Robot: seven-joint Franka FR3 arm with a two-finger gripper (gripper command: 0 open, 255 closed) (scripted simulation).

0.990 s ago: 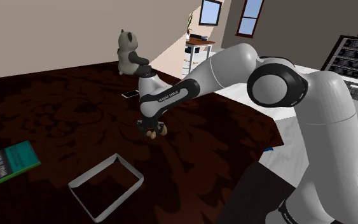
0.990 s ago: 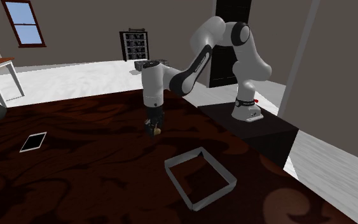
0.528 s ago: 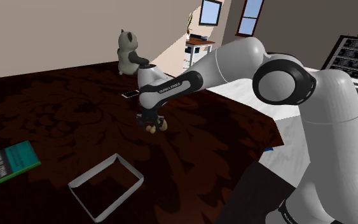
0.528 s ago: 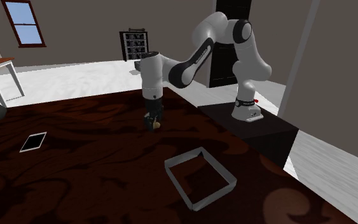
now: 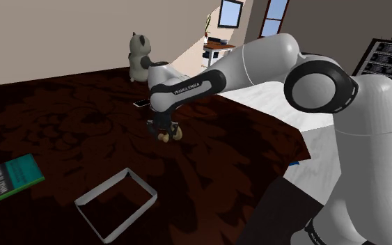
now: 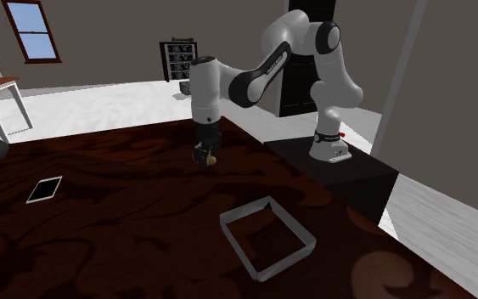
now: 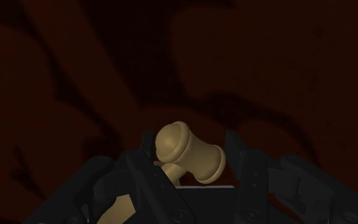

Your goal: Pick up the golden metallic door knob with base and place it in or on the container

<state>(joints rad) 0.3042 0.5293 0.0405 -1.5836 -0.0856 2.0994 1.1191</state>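
My black gripper (image 5: 165,131) hangs above the dark patterned table and is shut on the golden door knob (image 5: 167,136), which pokes out below the fingers. The second exterior view has the gripper (image 6: 205,155) and the knob (image 6: 212,159) lifted off the table. In the wrist view the tan knob (image 7: 190,151) is clasped between the two fingers, its rounded head pointing away from the hand. The container, a shallow white rectangular tray (image 5: 115,201), lies on the table nearer the front edge, apart from the gripper; in the second exterior view the tray (image 6: 267,236) sits closer to the camera.
A panda toy (image 5: 143,57) sits at the table's far edge, with a flat phone (image 5: 143,103) near it; the phone (image 6: 44,188) lies on the second exterior view's left. A green book (image 5: 6,179) lies at the shoulder view's left. The stand (image 6: 339,174) adjoins the table.
The arm has risen with the knob held, lifting it clear of the table and drifting slightly toward the shoulder view's upper left.
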